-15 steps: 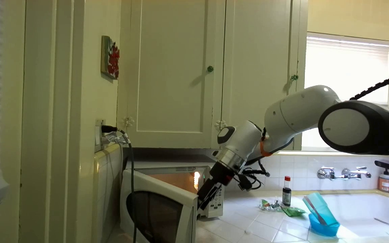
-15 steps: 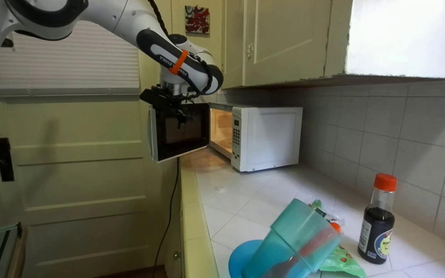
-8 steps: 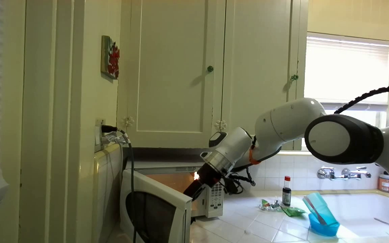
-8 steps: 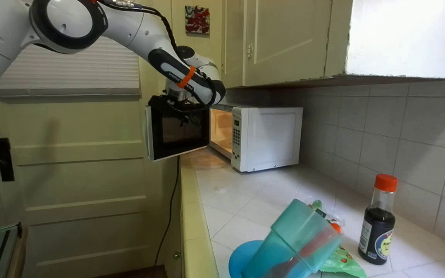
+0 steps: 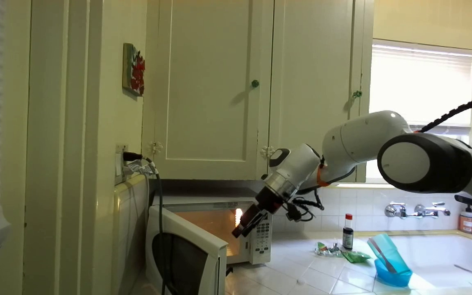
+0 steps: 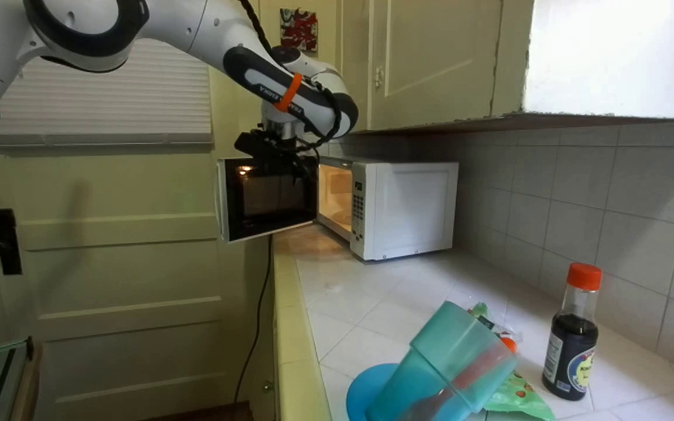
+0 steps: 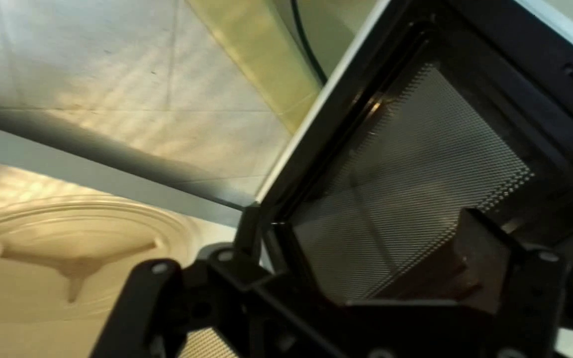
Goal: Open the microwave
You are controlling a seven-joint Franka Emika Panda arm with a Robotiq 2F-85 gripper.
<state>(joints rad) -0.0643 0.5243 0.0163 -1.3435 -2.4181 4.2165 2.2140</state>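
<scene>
Microwave (image 6: 413, 210), door (image 5: 189, 258) wide open, behind the gripper (image 5: 240, 234) in an exterior view, fingertips (image 7: 250, 231) spread apart

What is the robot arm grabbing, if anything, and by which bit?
Nothing is held: the gripper is open, with nothing between its jaws, not even the microwave door.

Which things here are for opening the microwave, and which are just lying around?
For the job:
the white microwave
its open door
the robot's hand

Just lying around:
the red-capped bottle
the tilted teal cup
the blue bowl
the green packet
</scene>
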